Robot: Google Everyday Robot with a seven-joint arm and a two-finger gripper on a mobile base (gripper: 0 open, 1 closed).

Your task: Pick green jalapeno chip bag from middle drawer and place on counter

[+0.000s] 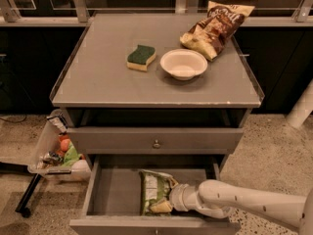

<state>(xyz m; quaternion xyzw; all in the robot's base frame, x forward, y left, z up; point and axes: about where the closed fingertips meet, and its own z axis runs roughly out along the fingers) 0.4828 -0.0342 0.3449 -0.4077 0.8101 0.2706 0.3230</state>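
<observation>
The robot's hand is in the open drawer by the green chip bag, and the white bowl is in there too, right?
No. The camera view shows the round white bowl on the flat grey counter. The hand is in the open grey drawer by the crinkly green chip bag.

I can read no word, brand or number anywhere; the brown-and-cream chip bag [215, 26] at the far right corner of the counter [98, 77] carries pale script lettering I cannot make out; the green jalapeno chip bag [152, 190] in the open middle drawer [110, 192] bears print I cannot decipher either; my gripper [165, 204] sits in that drawer, against the bag's near right part.
</observation>
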